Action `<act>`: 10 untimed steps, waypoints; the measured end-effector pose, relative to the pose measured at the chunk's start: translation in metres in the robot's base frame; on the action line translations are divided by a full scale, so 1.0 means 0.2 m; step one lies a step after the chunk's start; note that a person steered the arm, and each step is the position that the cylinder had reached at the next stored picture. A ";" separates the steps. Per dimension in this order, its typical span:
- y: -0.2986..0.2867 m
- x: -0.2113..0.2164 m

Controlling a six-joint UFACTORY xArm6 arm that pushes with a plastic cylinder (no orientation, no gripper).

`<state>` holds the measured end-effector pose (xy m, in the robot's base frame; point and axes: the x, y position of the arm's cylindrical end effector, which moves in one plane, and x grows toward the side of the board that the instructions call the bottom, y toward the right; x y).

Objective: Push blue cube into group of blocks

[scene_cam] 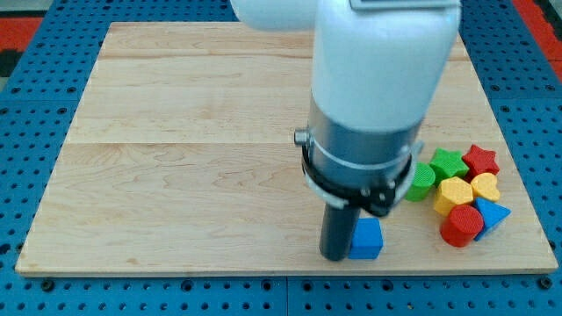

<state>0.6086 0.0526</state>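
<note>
The counter [176,175] is a pale wooden board with fine grain running from the view's left to the view's right. Two faint seams cross it the same way, one near the view's top and one about halfway down, dividing it into three planks. Its edges narrow toward the view's top, and its near edge shows as a thin lighter strip along the view's bottom. The counter lies on a blue pegboard [26,132] dotted with a regular grid of dark holes, visible on the left, right and bottom. A red patch [22,17] fills the top left corner, and another red patch [540,13] the top right.
</note>
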 end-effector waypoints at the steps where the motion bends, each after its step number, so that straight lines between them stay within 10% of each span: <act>1: 0.03 0.05; 10: 0.44 -0.17</act>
